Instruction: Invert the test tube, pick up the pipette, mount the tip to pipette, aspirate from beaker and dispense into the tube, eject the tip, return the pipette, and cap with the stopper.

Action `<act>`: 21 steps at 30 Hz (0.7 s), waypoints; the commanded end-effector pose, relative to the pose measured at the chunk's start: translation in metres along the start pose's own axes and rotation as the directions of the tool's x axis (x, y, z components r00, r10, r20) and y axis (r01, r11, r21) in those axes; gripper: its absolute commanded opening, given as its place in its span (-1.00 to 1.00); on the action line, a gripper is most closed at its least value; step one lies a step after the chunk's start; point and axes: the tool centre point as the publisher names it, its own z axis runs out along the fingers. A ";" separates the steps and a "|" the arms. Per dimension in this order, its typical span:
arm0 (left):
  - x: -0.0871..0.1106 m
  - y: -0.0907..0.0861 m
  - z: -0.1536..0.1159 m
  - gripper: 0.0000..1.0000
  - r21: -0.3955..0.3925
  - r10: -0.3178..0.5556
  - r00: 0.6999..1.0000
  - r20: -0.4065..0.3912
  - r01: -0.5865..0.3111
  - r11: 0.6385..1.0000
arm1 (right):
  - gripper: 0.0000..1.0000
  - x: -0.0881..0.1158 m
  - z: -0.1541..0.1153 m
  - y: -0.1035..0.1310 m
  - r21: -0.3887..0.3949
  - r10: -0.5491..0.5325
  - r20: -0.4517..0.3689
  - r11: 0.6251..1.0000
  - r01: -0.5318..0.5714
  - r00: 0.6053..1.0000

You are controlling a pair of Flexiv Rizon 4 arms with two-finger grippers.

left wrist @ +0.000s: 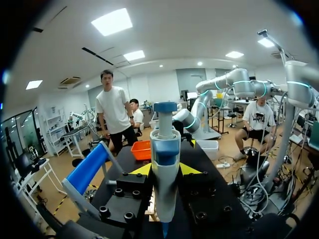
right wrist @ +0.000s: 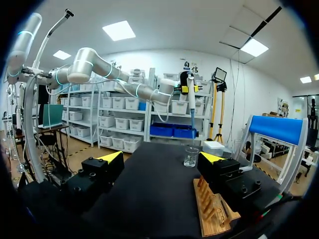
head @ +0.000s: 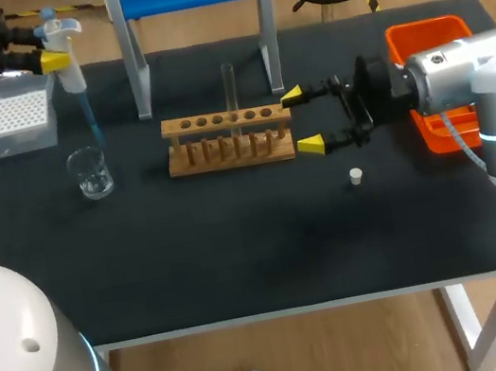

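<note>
Left jaws clamp the pipette (head: 72, 74), likely light, rigid plastic, by its body above the fragile glass beaker (head: 91, 172); right jaws gape empty beside the rack (head: 229, 141).

a lab: wooden tube rack (head: 230, 150) on a black table (head: 241, 254), with glass beaker (head: 91, 172), pipette (head: 69, 68) and tip box (head: 17, 120) all left of the rack.

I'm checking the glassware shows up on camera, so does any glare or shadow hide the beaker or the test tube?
Head view: even light, no hard shadows on the table; the beaker shows small highlights yet reads clearly, the test tube is faint. Right wrist view: no glare on the beaker.
</note>
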 end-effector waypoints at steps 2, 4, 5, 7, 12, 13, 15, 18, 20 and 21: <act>0.005 0.009 -0.013 -1.00 0.003 -0.005 1.000 0.004 0.005 1.000 | 1.00 0.001 0.000 0.001 0.002 0.000 0.003 1.000 0.000 1.000; 0.006 0.012 -0.017 -1.00 0.003 -0.010 1.000 0.010 0.010 1.000 | 1.00 0.001 0.000 0.001 0.002 0.000 0.003 1.000 0.000 1.000; 0.007 0.014 -0.018 -1.00 0.004 -0.011 1.000 0.011 0.011 1.000 | 1.00 0.001 0.000 0.001 0.002 0.000 0.003 1.000 0.000 1.000; 0.008 0.017 -0.019 -1.00 0.005 -0.015 1.000 0.013 0.015 1.000 | 1.00 0.001 0.000 0.001 0.002 0.000 0.003 1.000 0.000 1.000; 0.009 0.021 -0.021 -1.00 0.008 -0.022 1.000 0.015 0.022 1.000 | 1.00 0.001 0.000 0.001 0.002 0.000 0.003 1.000 0.000 1.000; 0.009 0.022 -0.021 -1.00 0.008 -0.022 1.000 0.016 0.022 1.000 | 1.00 0.001 0.000 0.001 0.002 0.000 0.003 1.000 0.000 1.000; 0.009 0.022 -0.022 -1.00 0.007 -0.024 1.000 0.016 0.024 1.000 | 1.00 0.001 0.000 0.001 0.002 0.000 0.003 1.000 0.000 1.000; 0.009 0.023 -0.023 -1.00 0.006 -0.027 1.000 0.017 0.027 1.000 | 1.00 0.001 0.000 0.001 0.002 0.000 0.003 1.000 0.000 1.000; 0.009 0.023 -0.023 -1.00 0.003 -0.028 0.999 0.017 0.028 1.000 | 1.00 0.001 0.000 0.001 0.002 0.000 0.003 1.000 0.000 1.000; 0.009 0.023 -0.023 -1.00 0.003 -0.028 0.999 0.018 0.028 1.000 | 1.00 0.001 0.000 0.001 0.002 0.000 0.003 1.000 0.000 1.000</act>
